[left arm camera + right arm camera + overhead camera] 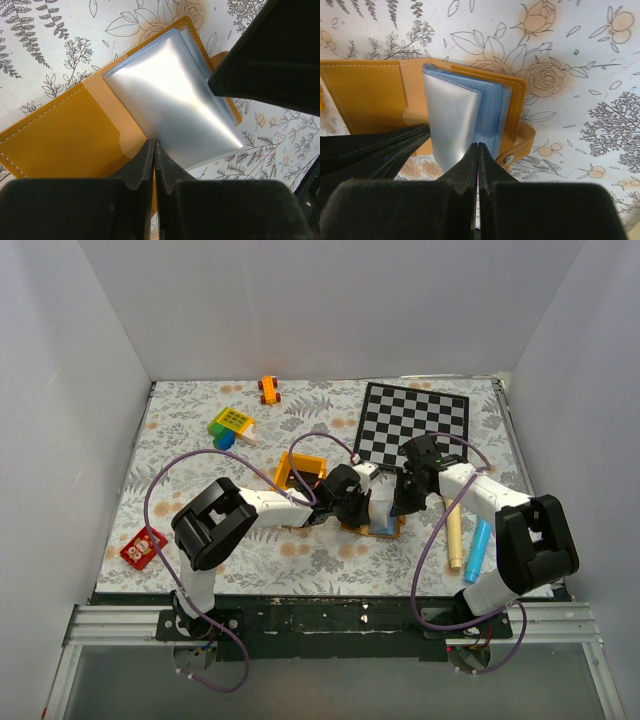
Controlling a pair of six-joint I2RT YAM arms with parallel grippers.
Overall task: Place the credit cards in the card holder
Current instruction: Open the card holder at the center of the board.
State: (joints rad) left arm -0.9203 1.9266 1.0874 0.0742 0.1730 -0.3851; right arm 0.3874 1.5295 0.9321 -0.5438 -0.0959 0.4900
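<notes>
Open tan card holder (65, 130) lies under both arms; left gripper (154, 150) pinches a thin edge of it, right gripper (478, 152) has fingers pressed together on nothing, tips at its clear sleeves (170, 100); no credit card shows. Probably best to pin the leather flat and lift one slippery sleeve gently. It sits toward 4 o'clock of centre on a floral tablecloth (300, 565) between white walls (320, 300).

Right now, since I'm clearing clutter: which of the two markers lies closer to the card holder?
The cream marker; the blue marker lies beyond it, farther from the card holder.
</notes>
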